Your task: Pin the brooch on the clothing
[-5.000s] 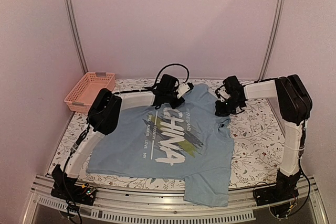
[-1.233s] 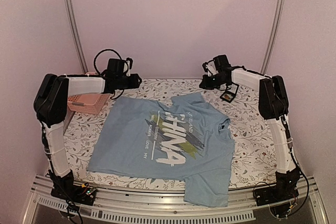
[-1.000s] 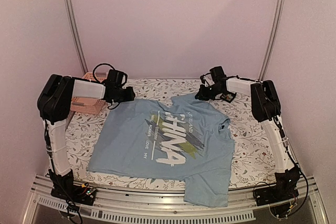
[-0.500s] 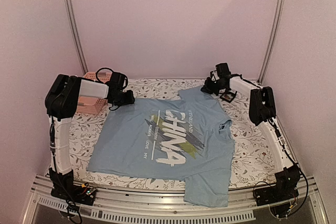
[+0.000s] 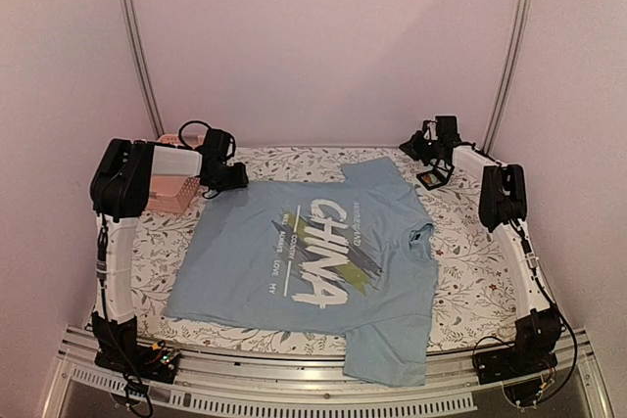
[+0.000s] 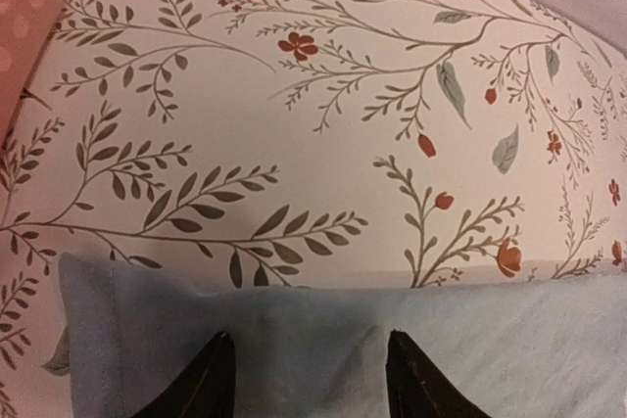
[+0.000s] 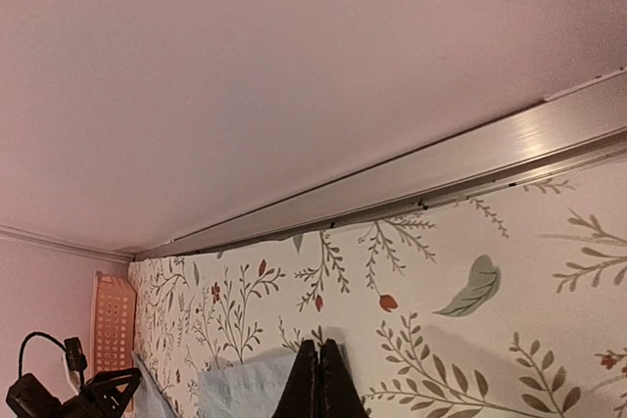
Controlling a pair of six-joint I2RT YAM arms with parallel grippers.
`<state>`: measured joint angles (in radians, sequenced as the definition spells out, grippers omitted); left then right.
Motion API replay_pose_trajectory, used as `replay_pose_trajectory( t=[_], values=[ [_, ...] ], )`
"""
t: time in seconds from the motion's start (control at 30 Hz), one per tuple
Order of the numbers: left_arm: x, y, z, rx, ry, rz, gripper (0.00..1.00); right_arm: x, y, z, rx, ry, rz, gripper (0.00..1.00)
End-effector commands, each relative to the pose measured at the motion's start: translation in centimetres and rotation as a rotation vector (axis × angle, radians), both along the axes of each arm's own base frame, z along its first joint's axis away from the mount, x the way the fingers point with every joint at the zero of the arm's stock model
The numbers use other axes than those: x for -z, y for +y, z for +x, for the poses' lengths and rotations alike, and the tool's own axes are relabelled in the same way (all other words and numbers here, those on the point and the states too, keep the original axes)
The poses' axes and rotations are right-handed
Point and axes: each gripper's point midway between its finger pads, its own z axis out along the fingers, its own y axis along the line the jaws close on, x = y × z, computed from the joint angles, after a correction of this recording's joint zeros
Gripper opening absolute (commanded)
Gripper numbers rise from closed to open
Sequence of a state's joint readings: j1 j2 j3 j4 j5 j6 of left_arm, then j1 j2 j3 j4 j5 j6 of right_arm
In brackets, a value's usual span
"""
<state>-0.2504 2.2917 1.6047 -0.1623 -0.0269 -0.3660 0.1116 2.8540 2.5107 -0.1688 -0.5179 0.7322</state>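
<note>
Floral tablecloth (image 5: 470,271), T-shirt (image 5: 294,252) spread flat on it, no pin on it that I can see. Left gripper (image 6: 309,340) sits jaws apart over the far corner of the shirt's hem. Right gripper (image 7: 319,349) is pressed together, looks empty, near the little black case (image 5: 428,179). Can't spot the brooch anywhere, so basically everything's left.

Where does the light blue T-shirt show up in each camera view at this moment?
Top external: the T-shirt lies spread across the middle of the table.
Left wrist: T-shirt edge fills the bottom strip of the picture.
Right wrist: T-shirt shows only as a small patch at the bottom, left of centre.
Shared landmark: the pink basket, in all three views.
</note>
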Motion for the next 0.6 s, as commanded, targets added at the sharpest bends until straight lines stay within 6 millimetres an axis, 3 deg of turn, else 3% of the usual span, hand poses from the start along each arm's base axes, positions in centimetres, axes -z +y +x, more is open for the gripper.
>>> replay_pose_trajectory(
  t=[0.0, 0.17, 0.2, 0.27, 0.3, 0.43, 0.57],
  values=[
    [-0.5, 0.0, 0.2, 0.027, -0.003, 0.004, 0.52, -4.1, 5.7, -1.1, -0.151, -0.142, -0.009, 0.0],
    [-2.4, 0.2, -0.2, 0.034, -0.029, 0.008, 0.52, -7.9, 6.6, -2.3, -0.192, -0.185, -0.054, 0.0],
    [-3.2, 0.3, -0.4, 0.031, -0.043, 0.007, 0.53, -9.4, 6.7, -3.0, -0.2, -0.197, -0.072, 0.0],
    [-3.8, 0.6, -1.2, 0.025, -0.053, 0.01, 0.53, -9.8, 6.5, -4.5, -0.21, -0.175, -0.141, 0.0],
    [-4.1, 0.7, -1.5, 0.024, -0.06, 0.009, 0.53, -10.9, 6.1, -5.4, -0.209, -0.189, -0.202, 0.0],
    [-4.0, 0.8, -2.9, 0.029, -0.052, -0.004, 0.53, -9.1, 4.9, -10.2, -0.242, -0.093, -0.409, 0.0],
    [-3.3, 0.9, -4.0, 0.017, -0.031, -0.015, 0.53, -3.5, 2.7, -15.7, -0.262, 0.115, -0.596, 0.0]
  ],
)
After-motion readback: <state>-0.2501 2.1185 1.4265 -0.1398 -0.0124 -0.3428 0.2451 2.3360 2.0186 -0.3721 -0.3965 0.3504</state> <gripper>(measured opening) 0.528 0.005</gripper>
